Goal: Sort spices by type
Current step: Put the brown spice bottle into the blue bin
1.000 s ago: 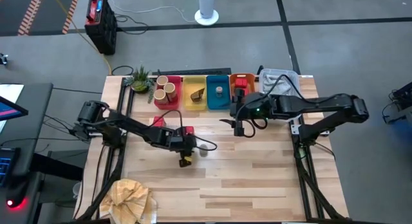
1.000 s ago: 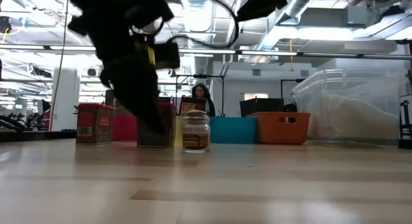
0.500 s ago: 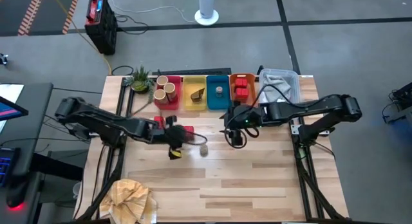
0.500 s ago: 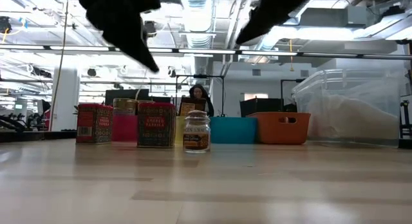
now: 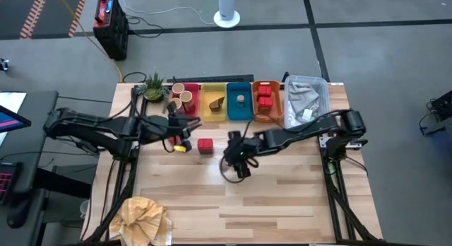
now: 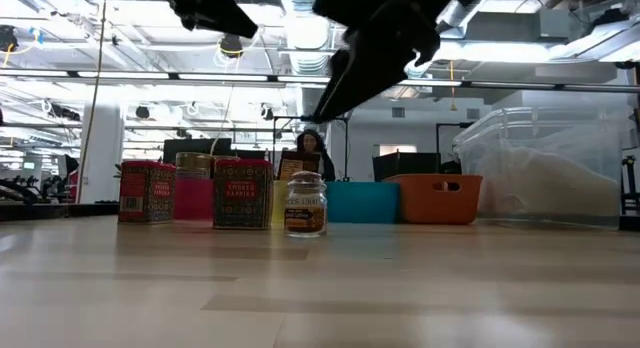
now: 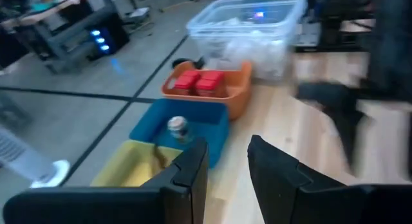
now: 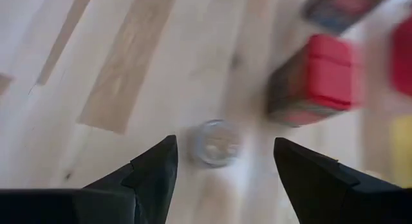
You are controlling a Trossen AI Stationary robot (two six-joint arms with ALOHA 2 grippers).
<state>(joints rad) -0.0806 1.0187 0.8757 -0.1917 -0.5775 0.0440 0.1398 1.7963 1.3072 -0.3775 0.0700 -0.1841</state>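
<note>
A small glass spice jar (image 8: 215,143) with a pale lid stands on the table (image 5: 282,196) beside a red spice box (image 5: 205,145). My right gripper (image 8: 222,163) hangs open above the jar, fingers slanting down on either side of it, touching nothing; in the low view it (image 6: 335,93) is well above the jar (image 6: 305,206). My left gripper (image 7: 228,166) is raised near the table's left side (image 5: 180,145), nearly level, slightly open with nothing between its fingers. A second red box (image 6: 147,191) stands farther left.
Along the far edge stand a red bin (image 5: 185,112) with tan cylinders, a yellow bin (image 5: 214,113) with a dark wedge, a blue bin (image 5: 240,112) with a small jar, an orange bin (image 5: 266,115) with red boxes, and a clear tub (image 5: 305,97). There is also a plant (image 5: 152,87) and crumpled paper (image 5: 145,216).
My left gripper has risen and drawn back toward the table's left edge, tipping from pointing down to nearly level. My right gripper has come from beside the bins toward the near edge and the left, sinking over the jar. Boxes and jar have stayed put.
</note>
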